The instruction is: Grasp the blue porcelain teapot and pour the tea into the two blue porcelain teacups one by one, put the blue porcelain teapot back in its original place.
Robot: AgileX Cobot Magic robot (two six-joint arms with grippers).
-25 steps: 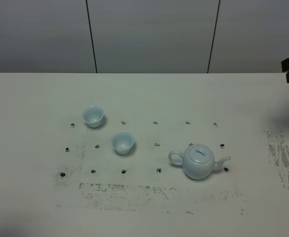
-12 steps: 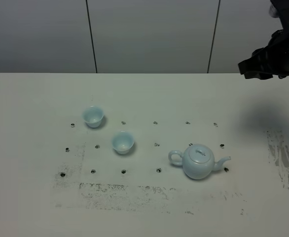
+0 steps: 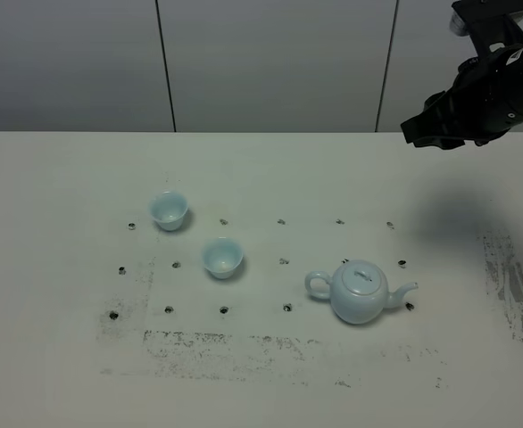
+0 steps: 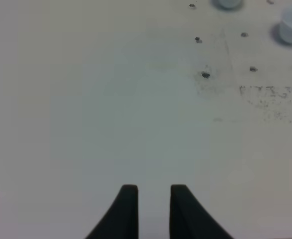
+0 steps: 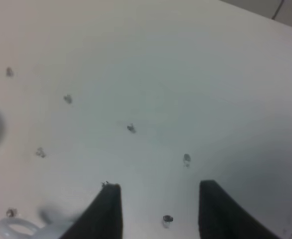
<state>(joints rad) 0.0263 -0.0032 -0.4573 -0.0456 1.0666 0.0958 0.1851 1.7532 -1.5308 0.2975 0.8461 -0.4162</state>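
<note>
One teapot [image 3: 360,292], upright: right gripper [image 5: 158,211] partly open, empty (left gripper [image 4: 153,211] barely parted, empty); straddle handle [image 3: 316,285] squarely before closing.

Pale tabletop [image 3: 56,357] under a grey panelled wall [image 3: 270,62].

The wall fills the top of the exterior high view, split by two thin dark vertical seams, one left of centre [image 3: 164,67] and one right of centre [image 3: 386,67]. Small dark dots [image 3: 113,315] lie in loose rows across the middle of the table. A band of black scuffing [image 3: 217,343] runs along the lower centre, and a second worn patch [image 3: 511,285] sits near the right edge. A soft grey shadow [image 3: 458,214] lies on the upper right of the table.
</note>
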